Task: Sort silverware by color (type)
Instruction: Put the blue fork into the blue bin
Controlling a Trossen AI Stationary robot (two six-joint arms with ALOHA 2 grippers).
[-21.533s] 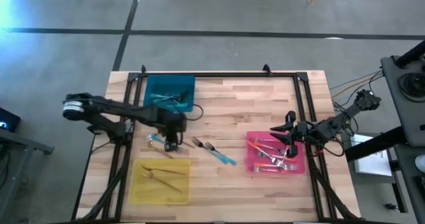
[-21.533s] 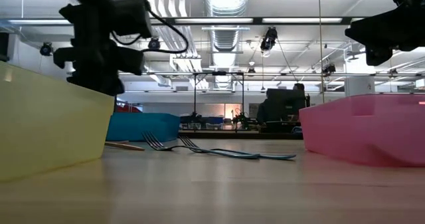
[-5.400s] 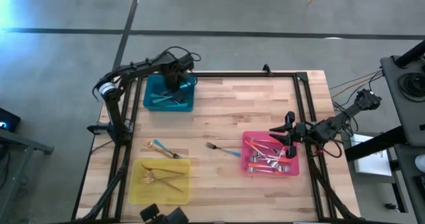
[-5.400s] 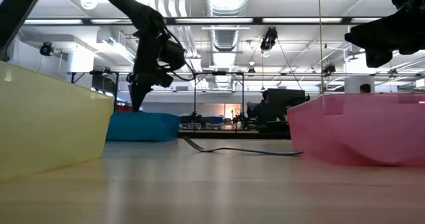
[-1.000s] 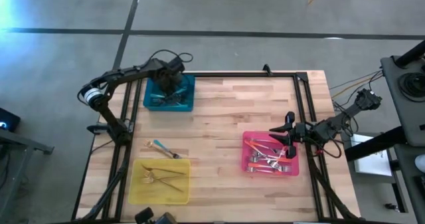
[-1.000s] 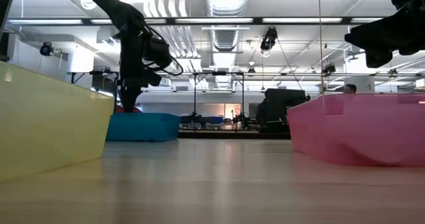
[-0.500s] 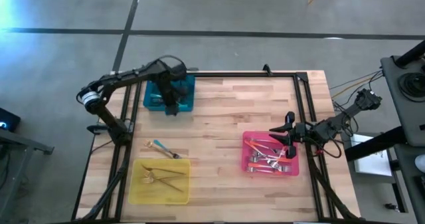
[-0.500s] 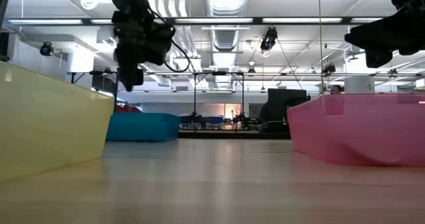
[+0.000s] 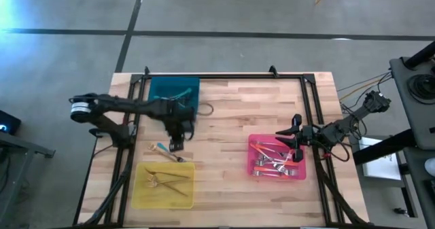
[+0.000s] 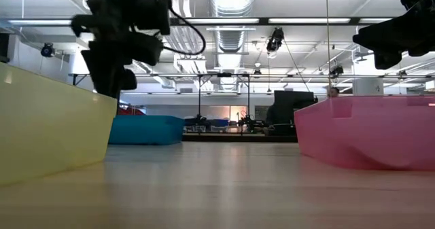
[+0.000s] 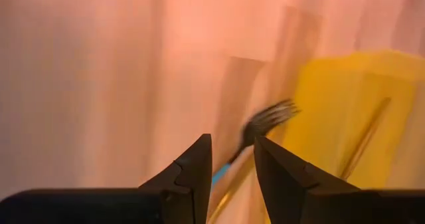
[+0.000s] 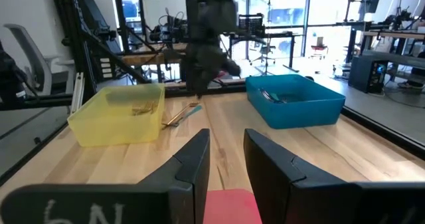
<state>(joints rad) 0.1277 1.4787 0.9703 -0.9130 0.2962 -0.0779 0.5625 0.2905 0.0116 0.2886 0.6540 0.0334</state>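
Two forks lie flat on the table just beyond the yellow tray: a teal-handled fork and a gold one. My left gripper hangs open just above them, pointing steeply down; in the left wrist view the teal fork's tines show past its fingers. Gold forks lie in the yellow tray, teal forks in the teal tray, and coral-handled forks in the pink tray. My right gripper waits open over the pink tray's far right part.
A black metal frame runs along the table's far edge and down both sides. Bare wood lies between the trays. In the low view the yellow tray wall and pink tray wall stand at either side.
My left gripper has risen out of the teal tray and swung toward the table's near edge, turning as it went. It now hangs over the two loose forks beside the yellow tray. My right arm has kept still.
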